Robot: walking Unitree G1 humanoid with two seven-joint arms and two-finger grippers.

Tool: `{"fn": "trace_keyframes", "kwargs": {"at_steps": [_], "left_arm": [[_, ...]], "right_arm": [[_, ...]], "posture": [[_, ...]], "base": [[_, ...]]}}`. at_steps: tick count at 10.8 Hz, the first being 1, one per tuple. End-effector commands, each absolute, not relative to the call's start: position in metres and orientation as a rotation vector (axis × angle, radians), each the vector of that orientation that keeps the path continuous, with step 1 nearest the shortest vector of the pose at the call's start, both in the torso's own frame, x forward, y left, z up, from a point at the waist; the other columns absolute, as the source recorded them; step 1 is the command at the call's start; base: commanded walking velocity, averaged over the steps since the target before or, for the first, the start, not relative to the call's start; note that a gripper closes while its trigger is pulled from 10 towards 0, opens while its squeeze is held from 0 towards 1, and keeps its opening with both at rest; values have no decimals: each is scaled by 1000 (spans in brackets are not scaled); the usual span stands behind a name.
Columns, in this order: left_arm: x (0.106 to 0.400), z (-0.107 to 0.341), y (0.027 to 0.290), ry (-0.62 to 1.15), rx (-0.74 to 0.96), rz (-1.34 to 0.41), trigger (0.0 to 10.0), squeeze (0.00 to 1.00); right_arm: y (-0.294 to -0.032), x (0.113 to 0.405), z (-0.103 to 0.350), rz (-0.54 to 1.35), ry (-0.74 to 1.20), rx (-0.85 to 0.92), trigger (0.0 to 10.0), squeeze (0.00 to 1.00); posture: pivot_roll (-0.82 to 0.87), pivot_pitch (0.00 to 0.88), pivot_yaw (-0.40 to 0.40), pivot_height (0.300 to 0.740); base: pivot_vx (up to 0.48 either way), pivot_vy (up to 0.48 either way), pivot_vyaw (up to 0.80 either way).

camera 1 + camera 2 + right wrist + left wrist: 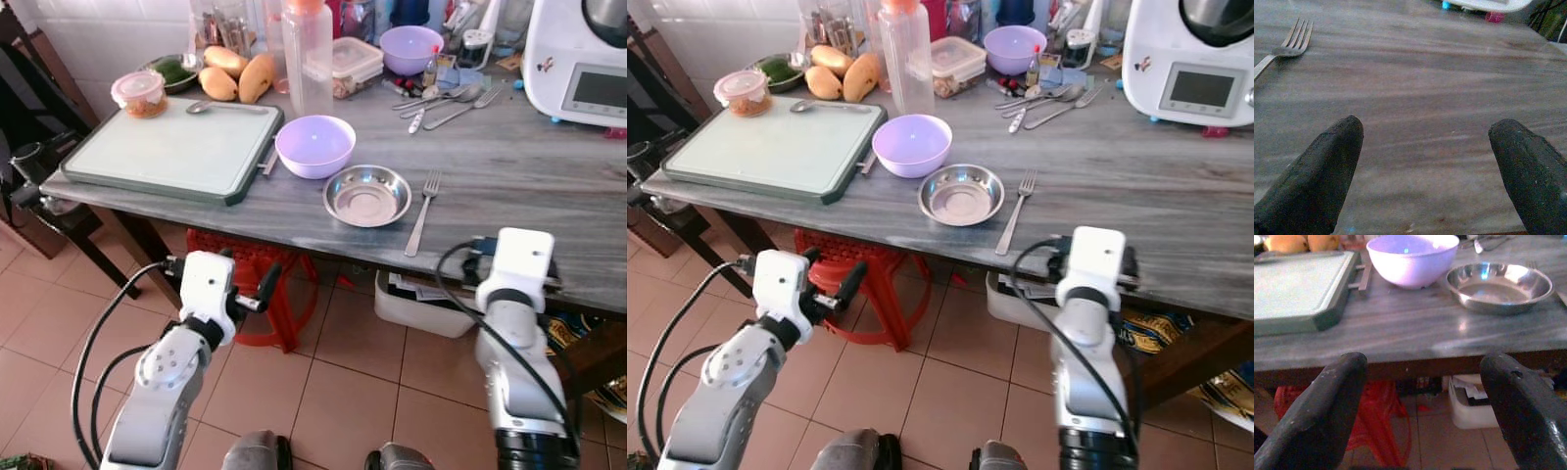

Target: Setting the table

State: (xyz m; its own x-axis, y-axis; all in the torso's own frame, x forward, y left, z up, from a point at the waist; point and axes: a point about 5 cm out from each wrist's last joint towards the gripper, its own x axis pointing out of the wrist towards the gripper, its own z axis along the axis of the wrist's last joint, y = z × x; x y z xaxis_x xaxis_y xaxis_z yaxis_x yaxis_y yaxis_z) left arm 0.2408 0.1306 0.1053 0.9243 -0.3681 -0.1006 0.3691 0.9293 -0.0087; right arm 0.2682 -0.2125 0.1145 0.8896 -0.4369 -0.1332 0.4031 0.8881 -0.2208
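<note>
Steel dish (367,195) btwn purple bowl (314,145) & fork (423,211); both grippers' jaws wide, empty.

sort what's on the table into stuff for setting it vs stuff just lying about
For the job:
- purple bowl
- steel dish
- fork beside the dish
- spare cutlery further back
- left hand and right hand, both open

Lying about:
- cutting board
- mangoes
- plastic bottle
- lidded container
- kitchen machine
</note>
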Motion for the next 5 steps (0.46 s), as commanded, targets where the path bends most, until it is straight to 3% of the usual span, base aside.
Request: {"fn": "trace_keyframes", "kwargs": {"at_steps": [1, 2, 5], "left_arm": [[244, 105, 129, 92, 18, -384, 10000, 0], [246, 107, 128, 82, 14, -384, 10000, 0], [248, 106, 128, 77, 8, -372, 10000, 0]], "right_arm": [[-210, 274, 122, -434, 147, -176, 10000, 0], [-209, 277, 126, -428, 129, -177, 10000, 0], [-218, 282, 119, -453, 172, -159, 10000, 0]], "posture": [[1, 0, 85, 740], [0, 0, 84, 740], [3, 0, 72, 740]], "base": [[0, -277, 0], [0, -266, 0], [0, 0, 0]]}}
